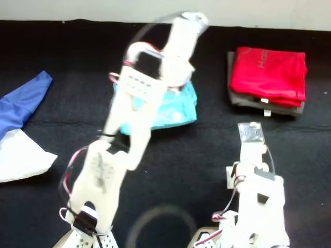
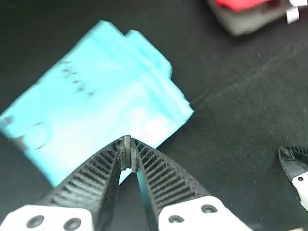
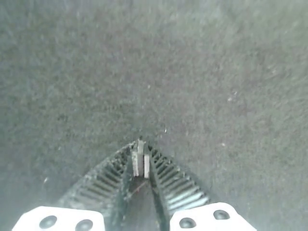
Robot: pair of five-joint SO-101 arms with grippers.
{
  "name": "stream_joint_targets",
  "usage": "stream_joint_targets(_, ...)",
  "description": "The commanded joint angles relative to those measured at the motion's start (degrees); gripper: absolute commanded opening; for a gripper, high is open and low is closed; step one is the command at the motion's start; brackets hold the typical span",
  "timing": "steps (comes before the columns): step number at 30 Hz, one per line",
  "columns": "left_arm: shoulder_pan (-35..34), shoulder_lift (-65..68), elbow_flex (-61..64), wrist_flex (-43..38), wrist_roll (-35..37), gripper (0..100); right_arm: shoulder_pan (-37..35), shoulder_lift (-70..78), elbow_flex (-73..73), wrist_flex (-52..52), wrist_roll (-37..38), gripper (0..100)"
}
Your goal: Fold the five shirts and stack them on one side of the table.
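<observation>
A folded cyan shirt lies mid-table, partly hidden under my left arm in the high view. My left gripper is shut, hanging over the shirt's near edge with nothing between its fingers. A folded red shirt rests on a folded grey shirt at the back right; the wrist view catches this stack too. A blue shirt and a white shirt lie unfolded at the left. My right gripper is shut and empty over bare black cloth, in front of the stack.
A black cloth covers the table. The right gripper's tip shows beside the cyan shirt in the left wrist view. Both arm bases stand at the near edge, with open cloth between the two arms.
</observation>
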Motion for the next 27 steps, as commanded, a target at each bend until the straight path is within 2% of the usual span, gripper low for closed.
stream_joint_targets(1, -4.0, -19.03, 12.7, 0.62, 0.35, 1, -1.01, -0.48, -12.35, 10.59, 0.18, 0.6)
stream_joint_targets(5, -11.56, -38.02, 39.78, 0.18, 0.0, 1, -6.46, -0.22, -25.54, 21.93, 0.18, 0.7)
stream_joint_targets(7, -16.48, -44.0, 53.58, -3.34, 0.0, 1, -9.98, 0.22, -32.13, 25.63, 0.0, 2.2)
stream_joint_targets(12, -28.79, -53.58, 86.9, -22.33, -1.14, 1, -14.81, 5.32, -44.62, 26.51, -8.26, 17.0)
stream_joint_targets(16, -32.84, -58.15, 110.37, -41.05, -7.03, 1, -18.07, 17.45, -56.48, 28.53, -10.64, 17.6)
stream_joint_targets(20, -36.97, -60.79, 125.85, -57.23, -7.47, 1, -24.4, 30.46, -71.52, 36.35, -14.51, 17.7)
stream_joint_targets(22, -38.46, -60.97, 130.15, -62.51, -7.38, 1, -26.86, 36.88, -79.69, 39.52, -15.74, 18.1)
stream_joint_targets(24, -38.99, -60.88, 133.14, -64.97, -7.38, 1, -28.79, 43.74, -87.6, 41.98, -15.82, 18.5)
stream_joint_targets(27, -38.64, -60.88, 136.4, -65.93, -7.38, 1, -29.93, 54.02, -98.42, 44.26, -16.0, 26.2)
